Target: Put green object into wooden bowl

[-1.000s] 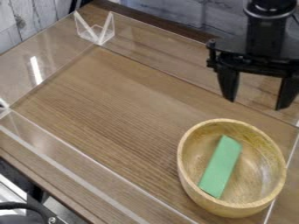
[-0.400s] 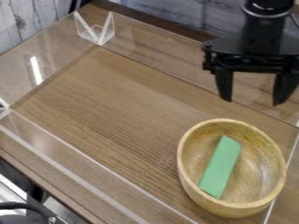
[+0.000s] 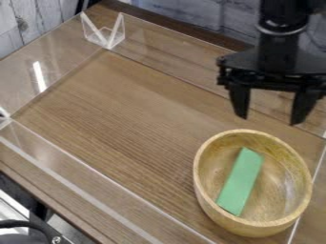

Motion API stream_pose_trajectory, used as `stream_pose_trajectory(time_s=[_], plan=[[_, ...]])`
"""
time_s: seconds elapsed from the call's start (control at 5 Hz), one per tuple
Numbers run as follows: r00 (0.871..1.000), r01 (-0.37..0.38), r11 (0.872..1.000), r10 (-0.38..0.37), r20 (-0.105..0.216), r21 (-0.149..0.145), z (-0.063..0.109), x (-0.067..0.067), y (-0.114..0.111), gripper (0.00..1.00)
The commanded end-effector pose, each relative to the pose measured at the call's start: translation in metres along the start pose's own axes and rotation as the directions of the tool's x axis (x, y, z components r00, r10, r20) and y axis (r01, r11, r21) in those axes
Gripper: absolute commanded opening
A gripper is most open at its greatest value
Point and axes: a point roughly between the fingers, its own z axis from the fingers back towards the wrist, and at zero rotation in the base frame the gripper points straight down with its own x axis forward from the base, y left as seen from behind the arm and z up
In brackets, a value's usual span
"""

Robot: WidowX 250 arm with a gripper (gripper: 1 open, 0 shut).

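- Moved a little toward the left and lower in the picture since a second ago: black pincer (image 3: 272,103), now a bit nearer the bowl's far rim.
- Stands with its two fingers (image 3: 242,100) wide apart, nothing between them, tips pointing down at the table.
- Hangs in the air, touching nothing that can be seen.
- Below the pincer and near it: wooden bowl (image 3: 204,176), round and light tan, sitting on the brown table (image 3: 114,124).
- Inside the bowl, below the pincer: green object (image 3: 241,181), a flat long block, lying at a slant with one end near the bowl's front edge.
- Same spot as before for bowl and green block; no shift.
- Far off to the left of the pincer and higher in the picture: small clear plastic stand (image 3: 105,32) at the back corner.
- Around the table, on the side away from the pincer: clear low walls (image 3: 38,143), shiny in the light.
- Above the pincer: dark arm (image 3: 280,24) reaching up out of the picture.
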Motion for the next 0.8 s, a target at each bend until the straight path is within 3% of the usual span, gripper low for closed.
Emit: stream_pose_trajectory(time_s=[0.0,0.2,0.6], plan=[[0.997,0.069,0.997,-0.068,0.019,-0.043,0.011,0.006,-0.014,1.0],[0.992,0.13,0.989,-0.129,0.013,-0.067,0.013,0.01,-0.026,1.0],[0.992,0.123,0.99,-0.121,0.04,-0.064,0.033,0.001,-0.009,1.0]])
